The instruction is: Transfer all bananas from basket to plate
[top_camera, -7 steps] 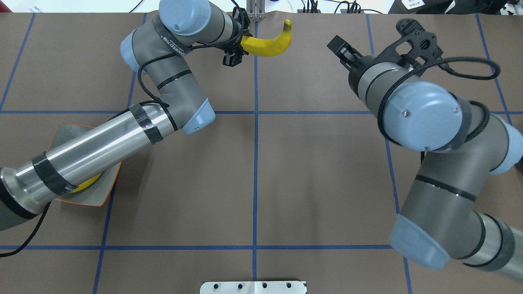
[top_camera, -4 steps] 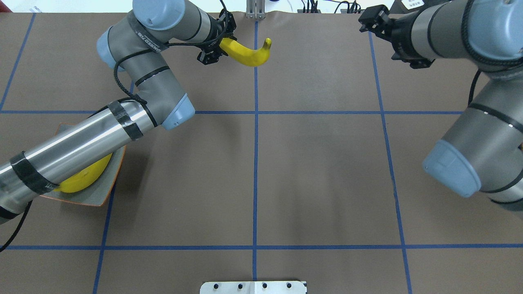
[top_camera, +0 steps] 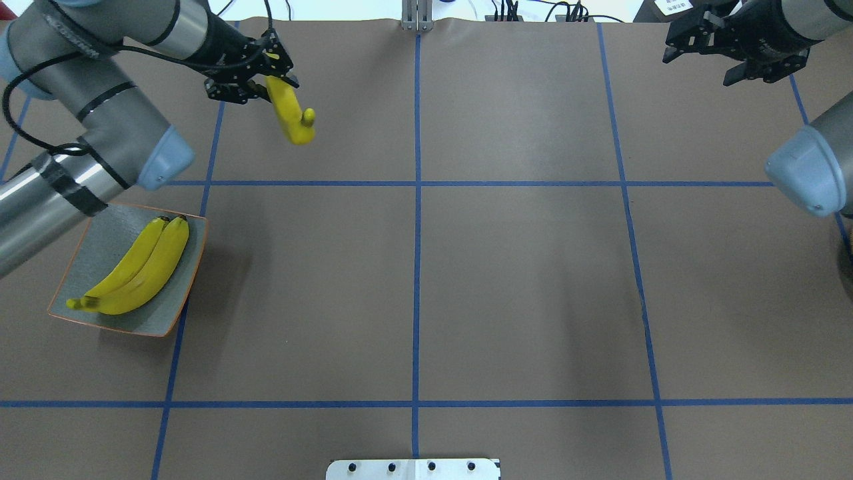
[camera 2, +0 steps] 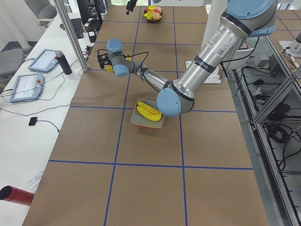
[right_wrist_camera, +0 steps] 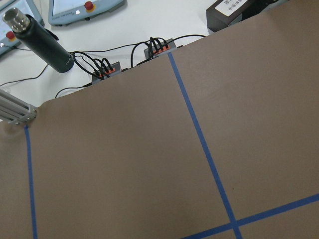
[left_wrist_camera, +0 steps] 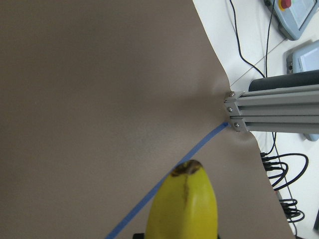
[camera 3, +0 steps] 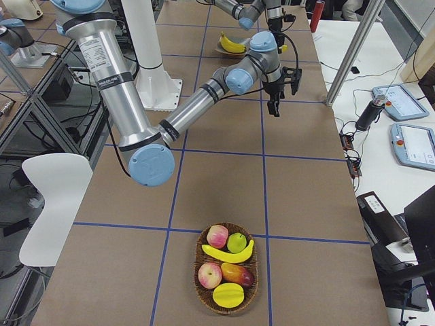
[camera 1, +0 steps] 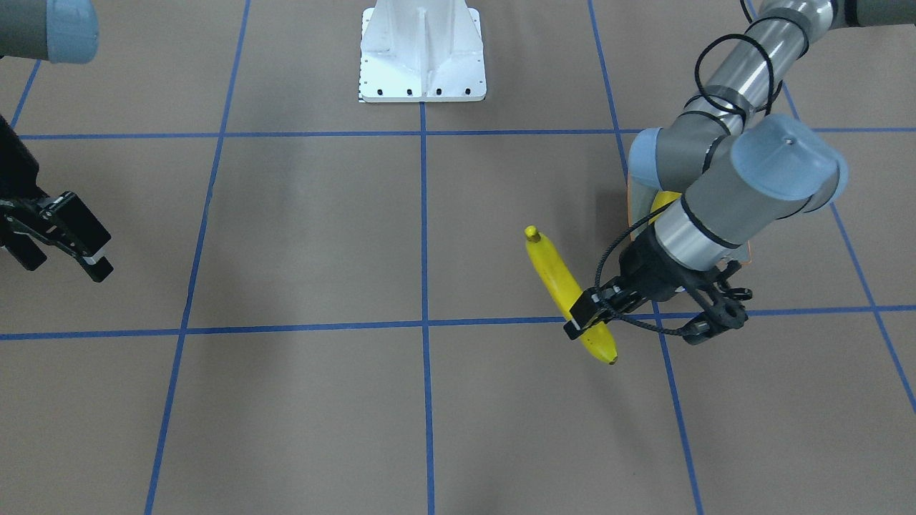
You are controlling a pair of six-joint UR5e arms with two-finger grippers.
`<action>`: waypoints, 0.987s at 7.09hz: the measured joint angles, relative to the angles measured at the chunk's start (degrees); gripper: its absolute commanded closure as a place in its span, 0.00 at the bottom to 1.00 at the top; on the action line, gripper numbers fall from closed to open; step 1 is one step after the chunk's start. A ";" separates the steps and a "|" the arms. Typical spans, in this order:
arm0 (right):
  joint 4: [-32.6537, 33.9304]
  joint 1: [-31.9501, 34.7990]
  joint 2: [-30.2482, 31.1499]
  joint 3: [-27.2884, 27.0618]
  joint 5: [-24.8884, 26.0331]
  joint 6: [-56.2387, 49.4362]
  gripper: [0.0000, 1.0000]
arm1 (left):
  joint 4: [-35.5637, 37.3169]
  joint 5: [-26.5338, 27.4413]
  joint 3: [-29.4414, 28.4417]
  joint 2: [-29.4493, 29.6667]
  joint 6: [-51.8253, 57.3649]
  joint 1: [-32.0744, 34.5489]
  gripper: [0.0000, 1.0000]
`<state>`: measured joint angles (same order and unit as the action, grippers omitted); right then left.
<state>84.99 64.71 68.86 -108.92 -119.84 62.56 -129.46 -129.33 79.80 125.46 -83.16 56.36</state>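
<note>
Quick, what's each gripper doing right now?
Left gripper: closed, holding a banana.
Right gripper: open, holding nothing.

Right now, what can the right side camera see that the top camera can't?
Only the side camera shows the basket, with one banana among other fruit. Only the top camera clearly shows the left gripper shut on a carried banana. Both show the plate with the plate's bananas on it, and the open right gripper.

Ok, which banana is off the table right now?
The held banana in the left gripper, up in the air. Two bananas lie side by side on the plate; a fourth banana lies in the basket.
</note>
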 measured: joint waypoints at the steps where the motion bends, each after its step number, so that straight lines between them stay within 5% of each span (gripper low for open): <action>1: 0.00 0.96 0.60 1.05 -2.29 -2.43 0.00 | 0.00 -1.86 3.04 -4.38 7.91 1.01 1.00; 7: -0.02 3.44 4.55 2.50 -7.30 -13.92 0.00 | -0.64 -6.96 6.19 -22.54 53.30 5.62 1.00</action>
<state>84.97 68.15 73.41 -106.42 -127.15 48.64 -130.10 -136.29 85.98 102.92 -29.87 61.98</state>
